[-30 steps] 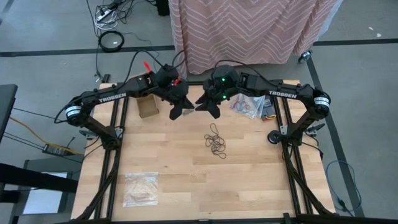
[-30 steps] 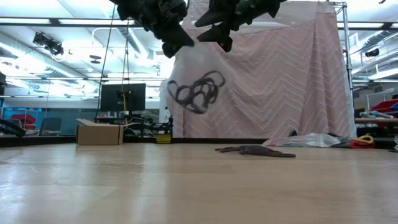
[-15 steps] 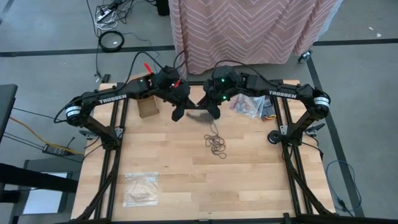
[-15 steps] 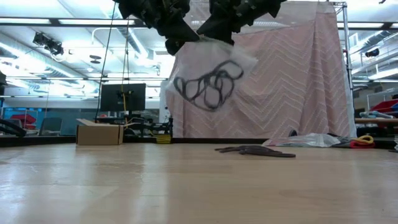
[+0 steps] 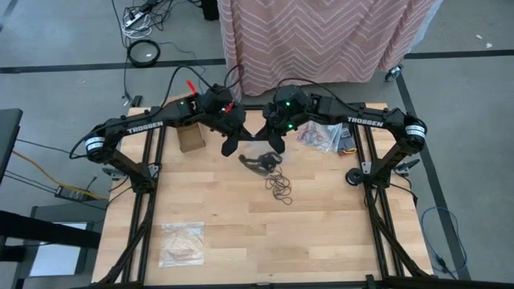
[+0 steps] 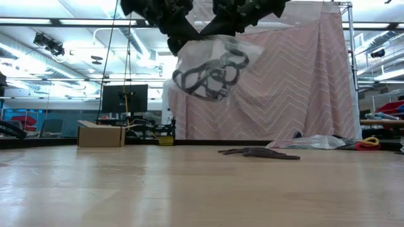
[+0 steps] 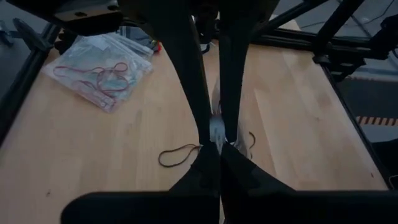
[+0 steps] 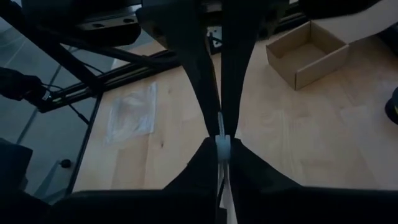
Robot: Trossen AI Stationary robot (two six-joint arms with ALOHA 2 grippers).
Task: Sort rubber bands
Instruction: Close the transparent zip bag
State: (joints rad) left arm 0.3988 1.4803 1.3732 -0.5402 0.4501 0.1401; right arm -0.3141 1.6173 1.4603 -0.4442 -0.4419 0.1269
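Several black rubber bands, thin loops tangled together, hang well above the table inside a clear bag that is pinched shut-fingered by the left gripper and the right gripper, over the table's rear middle. A second cluster of black rubber bands lies loose and flat on the wood near the table's centre, overlapping loops in a small heap. Red and teal rubber bands lie in another clear bag near the rear right corner. Pale tan bands rest in a bag by the front left corner.
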